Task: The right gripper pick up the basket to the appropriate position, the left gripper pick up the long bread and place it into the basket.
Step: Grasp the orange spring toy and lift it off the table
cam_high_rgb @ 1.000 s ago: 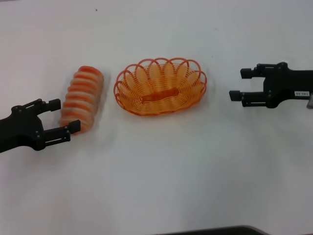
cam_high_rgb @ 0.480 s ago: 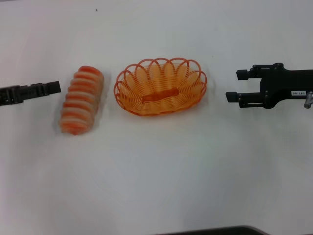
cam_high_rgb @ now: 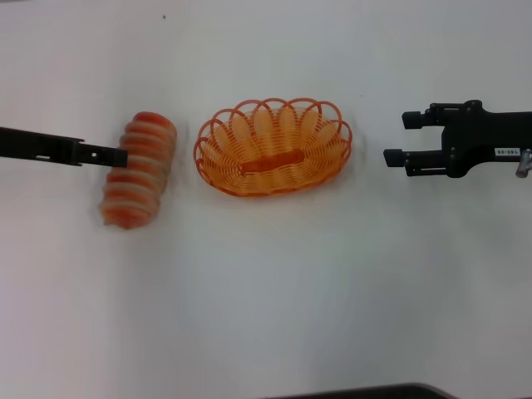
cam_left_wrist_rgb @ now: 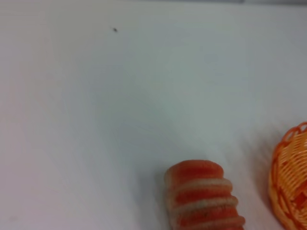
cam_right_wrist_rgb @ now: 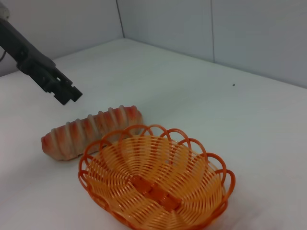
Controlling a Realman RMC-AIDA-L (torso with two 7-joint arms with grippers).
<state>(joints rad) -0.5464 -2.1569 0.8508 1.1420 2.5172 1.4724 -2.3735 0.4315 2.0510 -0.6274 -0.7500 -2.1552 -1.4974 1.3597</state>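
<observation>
The long bread (cam_high_rgb: 140, 170), cream with orange-red ridges, lies on the white table left of the basket (cam_high_rgb: 218, 170). The basket is an oval orange one and holds nothing. My left gripper (cam_high_rgb: 116, 156) reaches in from the left, seen edge-on, with its tip over the loaf's left side near the middle. In the right wrist view it (cam_right_wrist_rgb: 67, 93) hangs above the loaf (cam_right_wrist_rgb: 86, 129), apart from it. My right gripper (cam_high_rgb: 399, 139) is open and empty, right of the basket with a gap, pointing at it. The left wrist view shows the loaf's end (cam_left_wrist_rgb: 201, 196) and the basket's edge (cam_left_wrist_rgb: 292, 182).
The white table (cam_high_rgb: 274, 283) spreads in front of the objects. A small dark speck (cam_high_rgb: 164, 16) lies at the back. Grey walls (cam_right_wrist_rgb: 240, 28) stand behind the table. A dark edge (cam_high_rgb: 374, 391) shows at the front.
My left gripper has turned edge-on and moved from the loaf's near-left end to over its middle. The right gripper has barely shifted. Loaf and basket have not moved.
</observation>
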